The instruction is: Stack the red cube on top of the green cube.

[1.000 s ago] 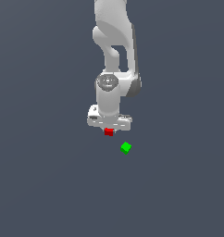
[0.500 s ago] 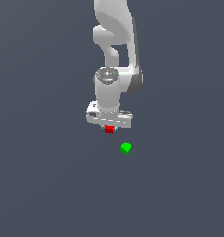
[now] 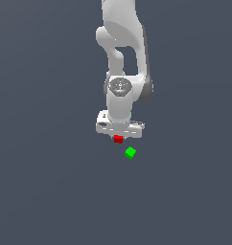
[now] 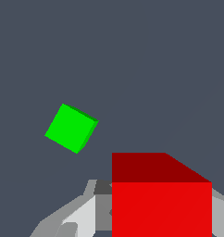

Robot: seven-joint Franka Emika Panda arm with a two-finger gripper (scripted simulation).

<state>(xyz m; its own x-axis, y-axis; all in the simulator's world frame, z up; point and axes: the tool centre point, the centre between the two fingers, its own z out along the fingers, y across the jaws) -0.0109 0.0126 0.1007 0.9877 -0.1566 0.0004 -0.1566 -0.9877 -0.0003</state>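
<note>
You are holding the small bright-red cube (image 3: 118,139) in the white claw (image 3: 119,137) right now. The claw is pinching it from two sides, and the wrist view is showing the small bright-red cube (image 4: 161,196) sitting tight between the grey fingers (image 4: 74,217). So the picking-up part is looking done.

The small bright-green cube (image 3: 130,153) is lying on the dark grey tabletop (image 3: 51,191). It is sitting near the claw, a little off to one side and lower down. It is not under the claw yet. In the wrist view the small bright-green cube (image 4: 71,128) is showing well apart from the red one, and it is turned at a slant next to the red one's straight edges.

From the outside camera it is hard to tell how high the red cube is hanging over the tabletop. I am guessing it is lifted a little, since it is tucked right up under the claw.

What is left for you: you are still needing to carry the red cube over until it is right above the green one, bring it down softly, and let go. The stacking itself is not done yet. Because the green cube is turned, you may be needing to twist the claw a bit so the two cubes are lining up.
</note>
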